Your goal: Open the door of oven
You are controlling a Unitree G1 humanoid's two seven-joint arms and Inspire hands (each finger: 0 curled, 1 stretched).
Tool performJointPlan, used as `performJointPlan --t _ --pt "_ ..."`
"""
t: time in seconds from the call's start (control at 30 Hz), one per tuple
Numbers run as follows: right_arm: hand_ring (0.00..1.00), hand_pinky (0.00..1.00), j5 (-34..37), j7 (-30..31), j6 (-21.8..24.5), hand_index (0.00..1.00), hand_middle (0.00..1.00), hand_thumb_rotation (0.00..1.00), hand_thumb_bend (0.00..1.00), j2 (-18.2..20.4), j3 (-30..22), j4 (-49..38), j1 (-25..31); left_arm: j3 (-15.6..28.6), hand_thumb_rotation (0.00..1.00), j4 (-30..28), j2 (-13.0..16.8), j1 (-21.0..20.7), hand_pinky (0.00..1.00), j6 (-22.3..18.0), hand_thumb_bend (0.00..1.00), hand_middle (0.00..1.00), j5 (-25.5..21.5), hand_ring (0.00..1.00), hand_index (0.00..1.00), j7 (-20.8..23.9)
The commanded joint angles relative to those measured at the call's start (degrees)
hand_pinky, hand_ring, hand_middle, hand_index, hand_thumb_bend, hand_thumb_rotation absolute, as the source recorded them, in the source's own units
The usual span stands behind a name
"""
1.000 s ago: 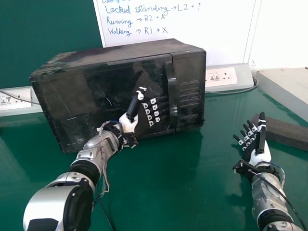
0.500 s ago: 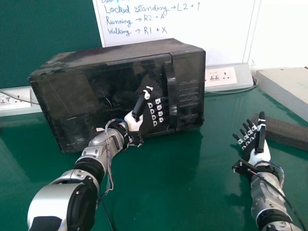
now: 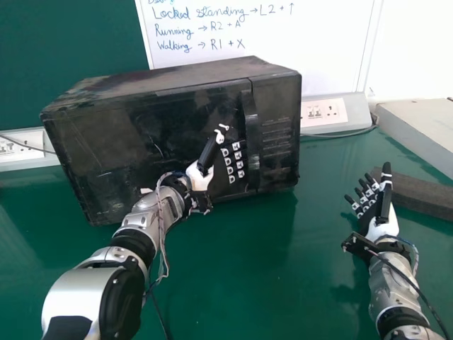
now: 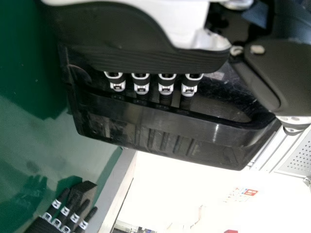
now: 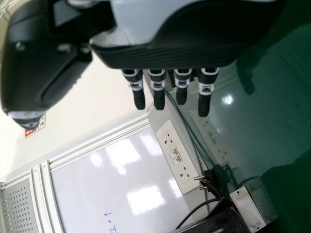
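Head view: best method, I judge, is to ease the left hand (image 3: pixel 200 178) toward the robot's right, hook the straight, released fingers behind the handle (image 3: pixel 252 134), then draw back in an arc; the door (image 3: pixel 106 159) presumably hinges at the robot's left, so the forearm should yield as it swings. The oven (image 3: pixel 177 79) stands on the tabletop (image 3: pixel 248 283), door closed, handle upright just beyond the left fingertips. Left wrist view: fingers lie alongside the door and point at the handle bar; the tips look tucked behind it, though dark on dark makes contact uncertain. Keep the thumb clear until they catch. Right wrist view: right hand (image 5: pixel 194 41) idle, fingers extended, nothing held.
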Motion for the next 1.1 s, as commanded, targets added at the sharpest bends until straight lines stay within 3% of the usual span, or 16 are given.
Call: performJointPlan --t 0.0,0.47,0.97,1.07 --pt "1.00 1.00 -0.05 -0.32 -0.60 1.00 1.00 1.00 1.00 0.92 0.24 -0.13 0.09 0.54 0.75 -0.12 -0.46 -1.62 0.91 0.51 1.00 1.00 -0.87 1.00 1.00 -0.93" --pt "1.00 1.00 0.07 -0.18 -0.23 1.00 1.00 1.00 1.00 1.05 0.22 -0.04 -0.07 1.50 0.78 -0.09 -2.21 -2.84 0.96 1.92 1.00 1.00 -1.69 1.00 1.00 -2.62" --pt "1.00 1.00 -0.01 -1.03 -0.07 1.00 1.00 1.00 1.00 1.55 0.48 -0.33 -0.25 2.81 0.76 -0.05 -4.08 -2.55 0.87 4.42 1.00 1.00 -3.85 0.99 1.00 -6.41" --pt "1.00 1.00 0.05 -1.26 0.09 1.00 1.00 1.00 1.00 1.56 0.41 -0.30 -0.29 3.11 0.75 -0.12 -4.31 -2.36 0.90 4.83 1.00 1.00 -4.39 0.98 1.00 -7.41"
